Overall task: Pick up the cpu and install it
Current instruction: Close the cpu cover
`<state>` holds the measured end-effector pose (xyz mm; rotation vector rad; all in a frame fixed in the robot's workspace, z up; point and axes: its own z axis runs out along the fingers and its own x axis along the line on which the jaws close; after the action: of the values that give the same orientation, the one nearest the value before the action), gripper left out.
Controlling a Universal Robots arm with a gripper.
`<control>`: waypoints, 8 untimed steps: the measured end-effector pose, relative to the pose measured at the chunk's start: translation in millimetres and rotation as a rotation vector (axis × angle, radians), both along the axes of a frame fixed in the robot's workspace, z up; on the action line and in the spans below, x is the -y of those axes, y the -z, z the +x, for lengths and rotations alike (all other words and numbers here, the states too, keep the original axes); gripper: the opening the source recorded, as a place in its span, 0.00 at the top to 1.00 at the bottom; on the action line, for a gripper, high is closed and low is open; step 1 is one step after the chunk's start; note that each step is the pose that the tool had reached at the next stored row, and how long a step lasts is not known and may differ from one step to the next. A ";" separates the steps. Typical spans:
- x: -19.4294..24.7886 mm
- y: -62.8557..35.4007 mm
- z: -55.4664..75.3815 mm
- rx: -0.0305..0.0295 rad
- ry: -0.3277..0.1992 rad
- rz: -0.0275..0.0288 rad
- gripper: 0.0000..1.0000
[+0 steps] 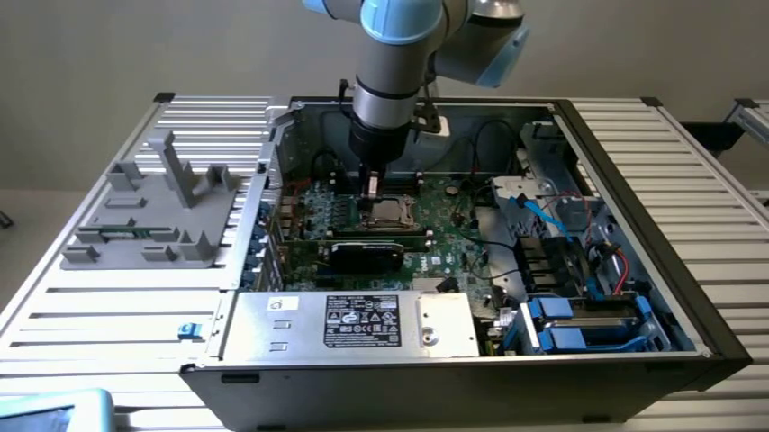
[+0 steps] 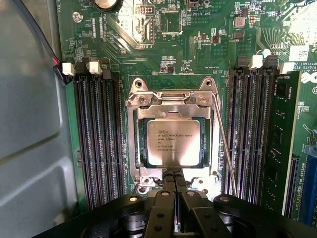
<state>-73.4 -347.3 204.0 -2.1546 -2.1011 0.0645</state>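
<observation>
Cpu (image 2: 173, 142) lying flat inside the metal socket frame (image 2: 168, 100), thin lever (image 2: 224, 148) along one edge, memory slots (image 2: 99, 139) crowding both flanks, gripper (image 2: 174, 179) pinched together, empty, tips at the frame's rim, grey case wall (image 2: 29, 124) close beside.

"intel xeon" on the cpu (image 2: 173, 142)

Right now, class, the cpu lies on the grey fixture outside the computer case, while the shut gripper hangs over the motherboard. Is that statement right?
Not quite. The cpu lies within the socket frame on the motherboard, inside the computer case, as the wrist view shows. The rest stands: the shut gripper hangs over the motherboard.
</observation>
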 end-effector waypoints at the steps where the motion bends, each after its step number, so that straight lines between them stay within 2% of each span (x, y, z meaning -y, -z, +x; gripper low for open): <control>1: 0.0 0.1 0.0 0.0002 0.000 -0.0001 0.88; 8: 0.0 0.2 -0.1 0.0005 0.000 0.0000 0.88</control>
<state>-73.5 -347.3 203.8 -2.1549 -2.1012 0.0640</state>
